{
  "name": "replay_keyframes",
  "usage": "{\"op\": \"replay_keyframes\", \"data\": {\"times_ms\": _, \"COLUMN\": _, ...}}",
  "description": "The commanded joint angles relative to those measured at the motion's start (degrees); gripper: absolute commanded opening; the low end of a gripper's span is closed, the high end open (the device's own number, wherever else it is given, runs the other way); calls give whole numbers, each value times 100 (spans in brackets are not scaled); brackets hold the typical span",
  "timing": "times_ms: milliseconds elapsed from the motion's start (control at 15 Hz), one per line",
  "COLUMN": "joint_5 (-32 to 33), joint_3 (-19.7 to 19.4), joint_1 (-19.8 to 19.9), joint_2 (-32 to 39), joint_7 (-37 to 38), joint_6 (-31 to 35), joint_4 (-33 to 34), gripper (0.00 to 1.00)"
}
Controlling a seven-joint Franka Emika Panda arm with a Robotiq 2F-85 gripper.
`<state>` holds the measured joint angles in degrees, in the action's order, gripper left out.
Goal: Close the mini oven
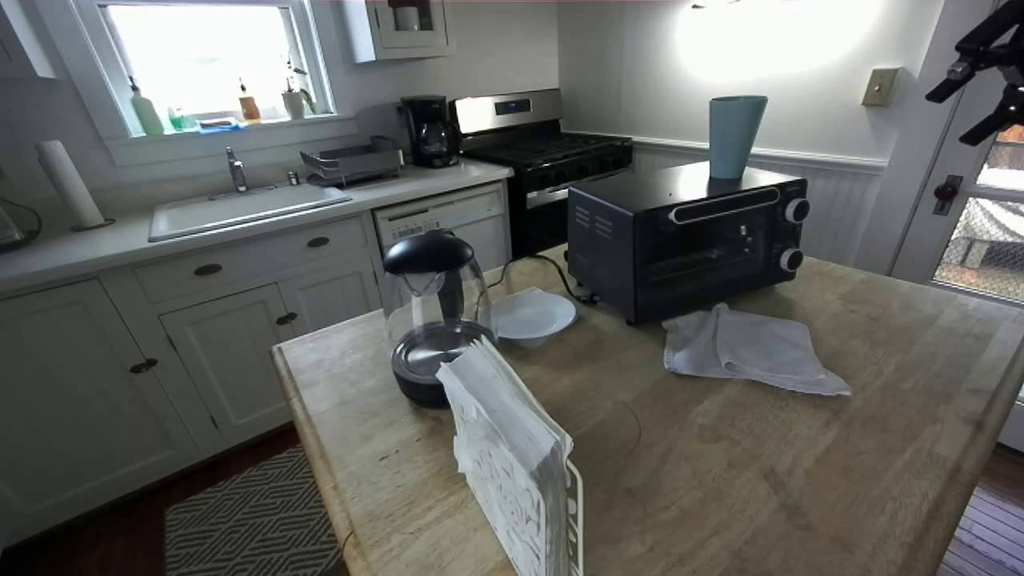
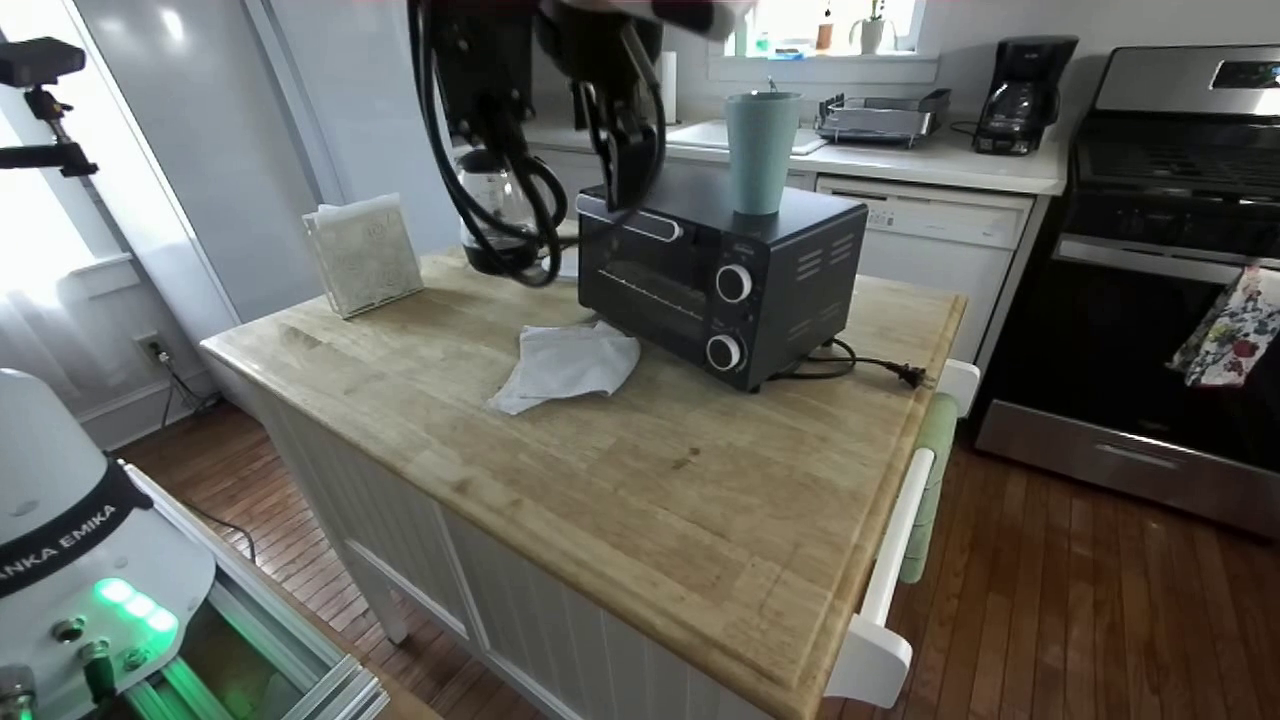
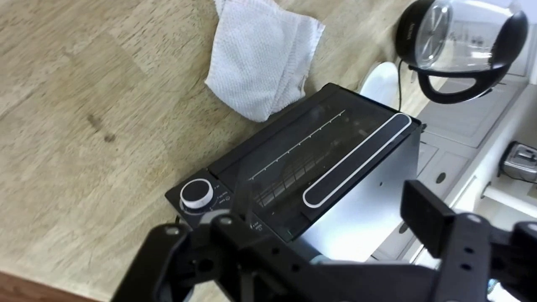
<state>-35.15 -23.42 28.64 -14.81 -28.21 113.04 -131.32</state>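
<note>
Robot base (image 2: 85,575) reads "ANKA EMIKA"; end effector (image 1: 950,118) hangs spread, mini oven (image 1: 688,240) closed.

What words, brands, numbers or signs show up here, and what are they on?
"ANKA EMIKA": black band on the robot's white base, cut off at the picture's edge.
Mini oven: front markings too small to read.
Glass kettle: print too blurred to read.
Dishwasher: markings too small.
</note>
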Motion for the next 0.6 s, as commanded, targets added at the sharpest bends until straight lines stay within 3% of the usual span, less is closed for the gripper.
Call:
{"op": "replay_keyframes", "data": {"times_ms": 0, "joint_5": 1027, "joint_3": 673, "joint_1": -208, "joint_2": -1440, "joint_7": 1256, "joint_6": 1273, "joint_4": -1022, "gripper": 100}}
{"op": "replay_keyframes", "data": {"times_ms": 67, "joint_5": 1329, "joint_3": 932, "joint_1": -251, "joint_2": -1688, "joint_7": 1633, "joint_6": 1555, "joint_4": -1210, "gripper": 100}}
{"op": "replay_keyframes", "data": {"times_ms": 133, "joint_5": 1579, "joint_3": 1542, "joint_1": 119, "joint_2": -1876, "joint_7": 2022, "joint_6": 1631, "joint_4": -1374, "gripper": 100}}
{"op": "replay_keyframes", "data": {"times_ms": 200, "joint_5": 1301, "joint_3": 603, "joint_1": -505, "joint_2": -1279, "joint_7": 1510, "joint_6": 1270, "joint_4": -799, "gripper": 100}}
{"op": "replay_keyframes", "data": {"times_ms": 333, "joint_5": 1649, "joint_3": 1056, "joint_1": -471, "joint_2": -1682, "joint_7": 2066, "joint_6": 1516, "joint_4": -1125, "gripper": 100}}
{"op": "replay_keyframes", "data": {"times_ms": 533, "joint_5": 1740, "joint_3": 1147, "joint_1": -399, "joint_2": -1839, "joint_7": 2182, "joint_6": 1583, "joint_4": -1287, "gripper": 100}}
